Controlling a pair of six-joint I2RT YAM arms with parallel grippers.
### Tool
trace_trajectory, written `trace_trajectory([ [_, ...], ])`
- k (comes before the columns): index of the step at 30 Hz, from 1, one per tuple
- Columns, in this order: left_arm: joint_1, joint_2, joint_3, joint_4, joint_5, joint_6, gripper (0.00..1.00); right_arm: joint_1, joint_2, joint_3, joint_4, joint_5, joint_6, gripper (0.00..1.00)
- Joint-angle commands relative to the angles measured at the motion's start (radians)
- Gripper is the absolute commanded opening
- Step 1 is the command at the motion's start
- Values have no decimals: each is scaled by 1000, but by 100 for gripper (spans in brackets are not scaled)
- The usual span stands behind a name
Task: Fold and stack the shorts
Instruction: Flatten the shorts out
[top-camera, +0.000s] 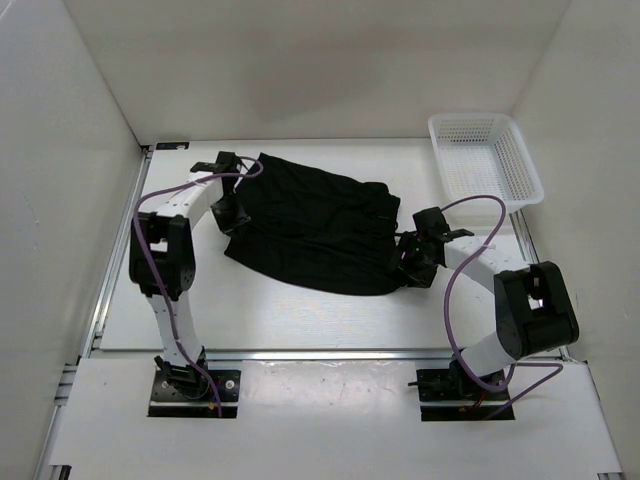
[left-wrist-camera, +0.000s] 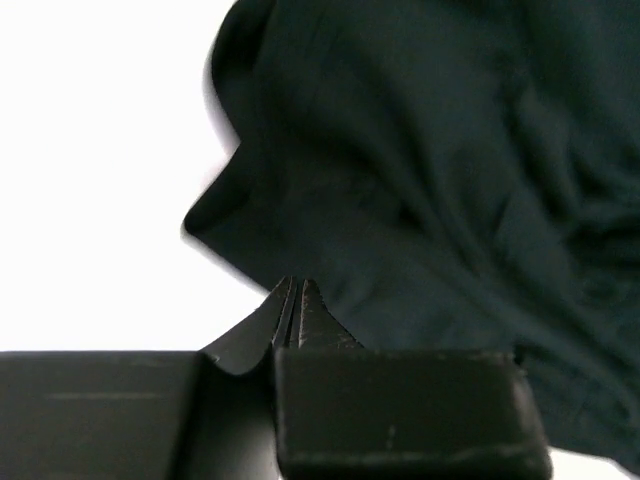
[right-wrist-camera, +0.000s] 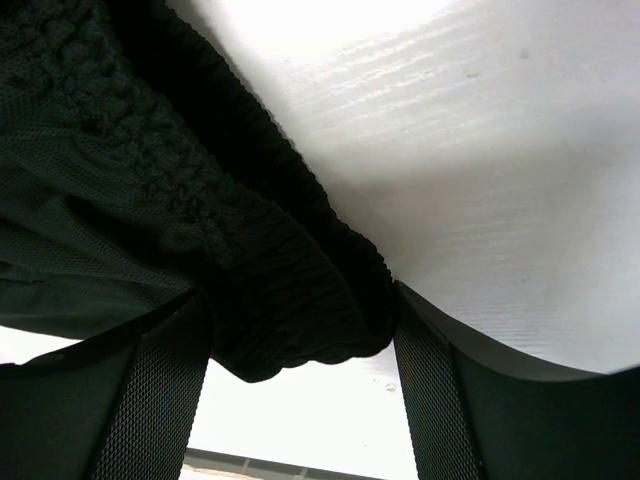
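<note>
Top external view: the shorts (top-camera: 310, 225) lie spread out dark and rumpled across the middle of the white table (top-camera: 300, 315), slightly skewed, with one edge toward the left arm and the gathered end toward the right arm. The left claw (top-camera: 230, 213) sits at the left edge of the fabric, and the right claw (top-camera: 405, 262) sits at the right edge, so the shorts stretch between the two. A white mesh basket (top-camera: 485, 160) stands at the far right corner of the table, well apart from the shorts. Seen from the left wrist, the left claw (left-wrist-camera: 295, 300) is shut but empty above the shorts (left-wrist-camera: 450, 180). The cloth lies below the claw and spreads away over the bright table (left-wrist-camera: 90, 150). Seen from the right wrist, the right claw (right-wrist-camera: 300, 300) stands wide apart, with the puckered elastic waistband (right-wrist-camera: 280, 290) bunched in the gap between its two fingers (right-wrist-camera: 150, 400). The band reaches both of them (though the thick roll does not look squeezed flat), so this claw reads as released around the waistband rather than clamped on it.
</note>
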Motion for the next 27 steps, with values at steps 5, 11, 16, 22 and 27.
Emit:
trace_trajectory([
  [5, -1, -338, -203, -8, -1, -20, 11, 6, -70, -38, -53, 43, -39, 73],
  [11, -20, -460, -303, 30, 55, -29, 11, 6, -119, -71, -77, 64, -48, 79],
  [16, -92, -296, -216, 30, 8, -29, 36, 6, -110, -80, -77, 64, -48, 95],
  [22, -138, -113, -71, 30, -38, -51, 48, 6, -100, -71, -77, 64, -48, 97],
  [27, -138, 0, -4, 30, -77, -51, 45, 6, -100, -62, -77, 64, -57, 97],
])
